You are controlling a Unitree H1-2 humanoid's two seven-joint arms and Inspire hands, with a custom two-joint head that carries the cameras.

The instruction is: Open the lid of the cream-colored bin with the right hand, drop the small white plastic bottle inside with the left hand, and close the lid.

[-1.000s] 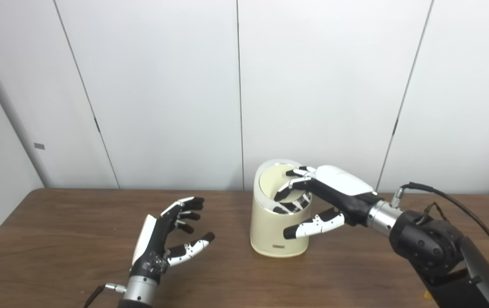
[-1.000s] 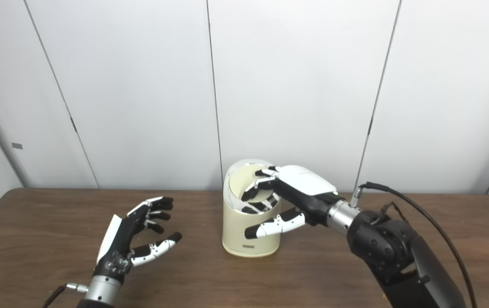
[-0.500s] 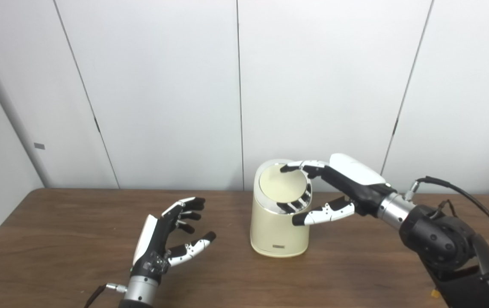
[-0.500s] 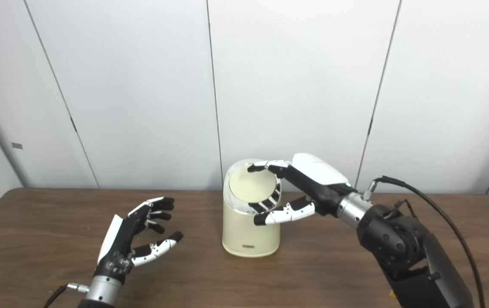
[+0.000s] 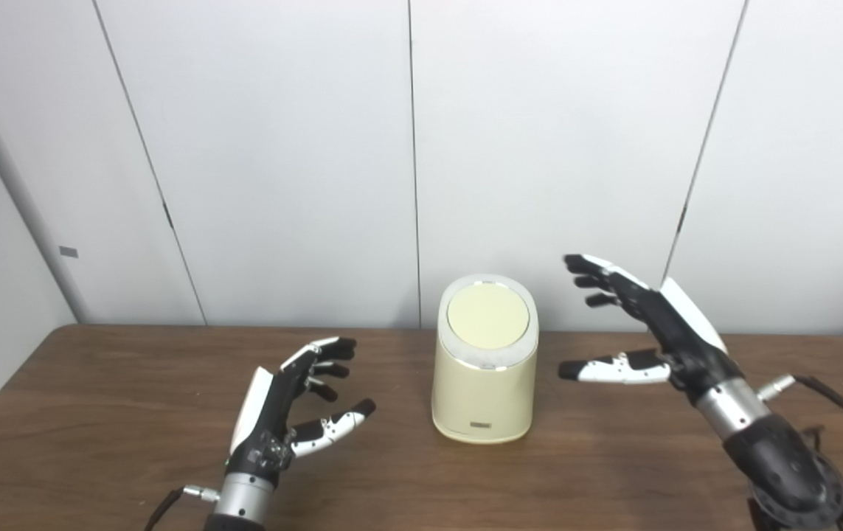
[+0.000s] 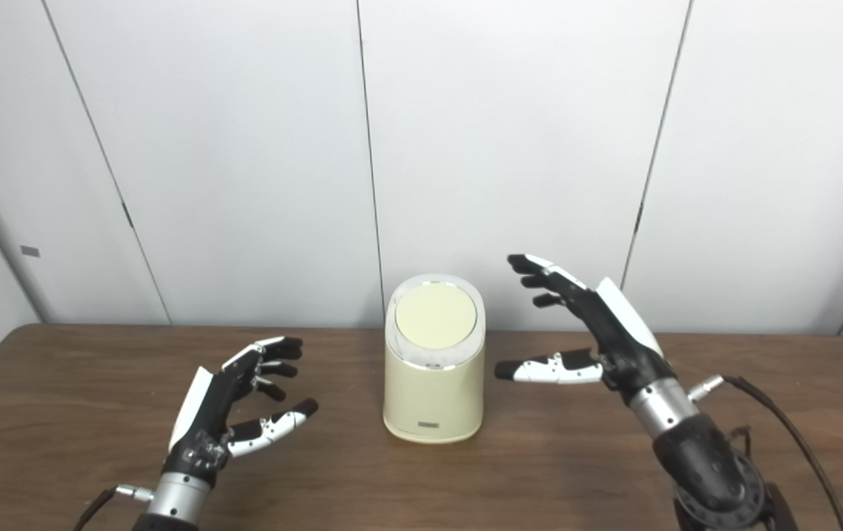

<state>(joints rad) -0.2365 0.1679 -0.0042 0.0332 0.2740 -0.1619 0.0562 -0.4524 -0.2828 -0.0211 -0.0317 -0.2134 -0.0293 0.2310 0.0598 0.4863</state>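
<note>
Right hand (image 5: 657,332) has withdrawn; rounded, seemingly plastic bin (image 5: 484,383) closed.

Two black robotic hands, the left hand (image 5: 273,413) and right hand (image 5: 657,332), with white back plates, white-segmented black-tipped fingers, silver wrist cuffs and black cables.

You can't see inside the bin (image 5: 484,369); its lid (image 5: 488,318) covers it. The label (image 5: 479,425) is too small to read. Both forearms run off the bottom edge.

A cream bin (image 5: 484,391) with a silver-rimmed lid (image 5: 488,321) is set on a dark brown wood-grain table (image 5: 96,413). White wall panels (image 5: 281,147) are seen behind.
</note>
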